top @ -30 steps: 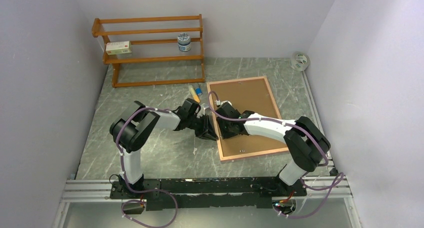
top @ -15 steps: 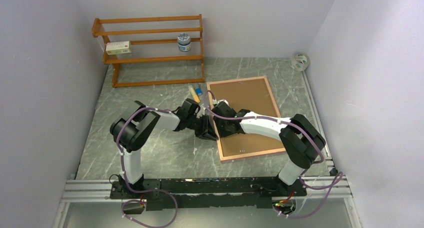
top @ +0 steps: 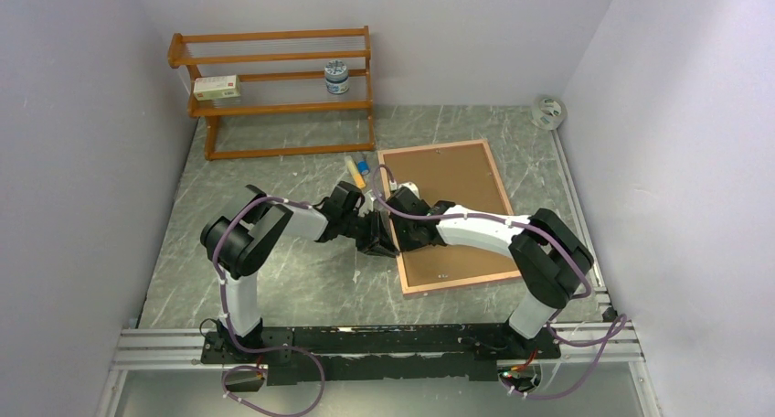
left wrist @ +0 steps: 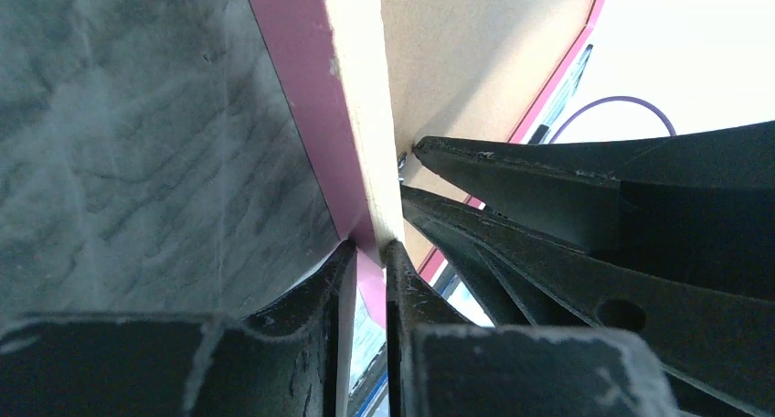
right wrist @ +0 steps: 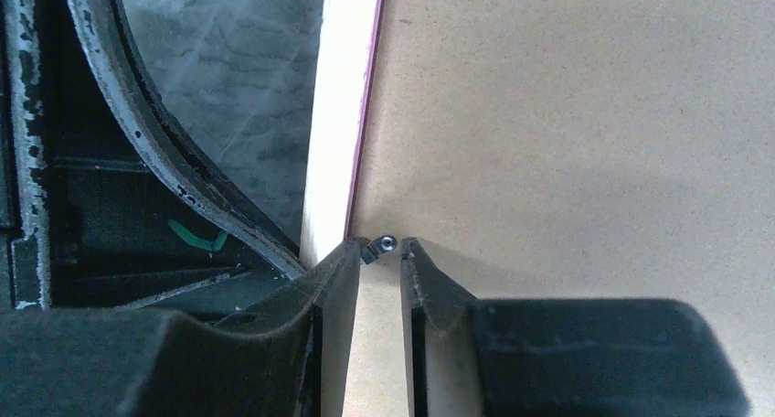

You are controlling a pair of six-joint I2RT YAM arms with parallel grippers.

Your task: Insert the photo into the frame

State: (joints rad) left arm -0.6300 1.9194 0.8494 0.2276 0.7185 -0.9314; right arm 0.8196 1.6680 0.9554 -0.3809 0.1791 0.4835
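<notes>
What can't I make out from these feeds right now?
The photo: in no view; whether it lies under the backing board cannot be told.
The frame: front turned downward, unseen in every view.
Top view: left fingers and right fingers hidden beneath their own wrists.
Right wrist view: metal clip between the right fingers is tiny; pinched or merely touched, unclear.

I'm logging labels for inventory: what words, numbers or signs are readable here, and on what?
No text here is readable.
Box on the shelf rack: printed label, too small to read.
Jar on the same rack: patterned label, too small to read.
Green mark on a black part, right wrist view: a tick-like stroke, no letters.
</notes>
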